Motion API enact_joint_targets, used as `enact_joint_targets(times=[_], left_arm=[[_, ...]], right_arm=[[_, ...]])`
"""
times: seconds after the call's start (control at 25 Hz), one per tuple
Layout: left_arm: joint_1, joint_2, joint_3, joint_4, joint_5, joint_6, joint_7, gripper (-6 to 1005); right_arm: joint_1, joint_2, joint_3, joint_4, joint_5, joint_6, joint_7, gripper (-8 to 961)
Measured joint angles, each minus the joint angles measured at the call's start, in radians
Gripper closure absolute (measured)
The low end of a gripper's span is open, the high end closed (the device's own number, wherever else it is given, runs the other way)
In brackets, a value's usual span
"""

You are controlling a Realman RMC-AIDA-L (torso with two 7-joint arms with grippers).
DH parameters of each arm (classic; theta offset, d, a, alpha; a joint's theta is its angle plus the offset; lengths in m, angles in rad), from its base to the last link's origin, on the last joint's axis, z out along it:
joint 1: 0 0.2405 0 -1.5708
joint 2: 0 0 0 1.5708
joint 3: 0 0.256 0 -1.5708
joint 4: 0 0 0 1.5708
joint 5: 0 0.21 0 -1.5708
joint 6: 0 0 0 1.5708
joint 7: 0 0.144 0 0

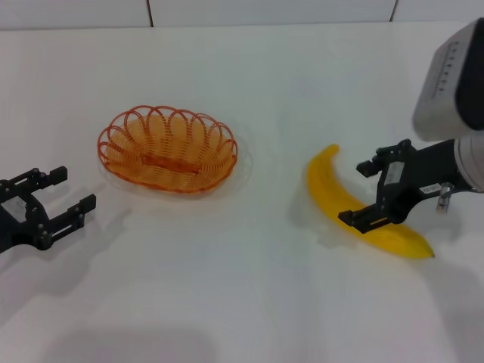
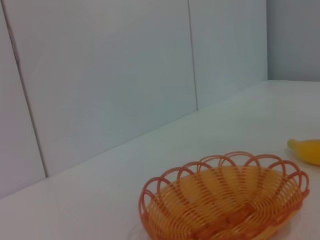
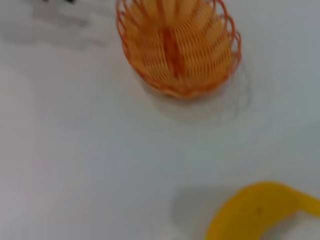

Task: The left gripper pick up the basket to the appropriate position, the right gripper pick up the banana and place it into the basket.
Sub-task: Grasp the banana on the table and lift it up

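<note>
My right end effector [image 1: 364, 193] is spread wide, hovering above the banana [image 1: 333, 189], which lies flat on the white surface [image 1: 249, 280]. My left end effector [image 1: 59, 193] hangs open too, just beside the empty orange basket [image 1: 168, 148], not touching it. Basket and banana sit well apart.

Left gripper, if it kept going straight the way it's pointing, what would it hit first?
Probably the basket: the open left gripper points toward it across bare table, and its wrist view shows the basket ahead. Height is unclear.
</note>
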Motion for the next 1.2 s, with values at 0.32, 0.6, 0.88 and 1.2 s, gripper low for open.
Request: enact_joint_targets(times=[0.32,0.6,0.88,1.2], left_arm=[[-0.002,0.0,0.0,0.0,-0.001,0.0,0.002,344],[-0.004,-0.001,0.0,0.0,-0.001,0.001,0.003,346],[-0.007,-0.002,0.003,0.0,-0.001,0.001,0.003,347],[-0.007,-0.002,0.002,0.0,-0.001,0.001,0.003,348]], right_arm=[[0.065,-0.004,-0.01,0.111,-0.059,0.003,0.038,75],[0.103,-0.005,-0.034,0.171,-0.077,0.004,0.052,76],[0.144,-0.005,-0.035,0.258,-0.088,0.034,0.052,76],[0.165,-0.005,-0.035,0.286,-0.09,0.045,0.061,94]])
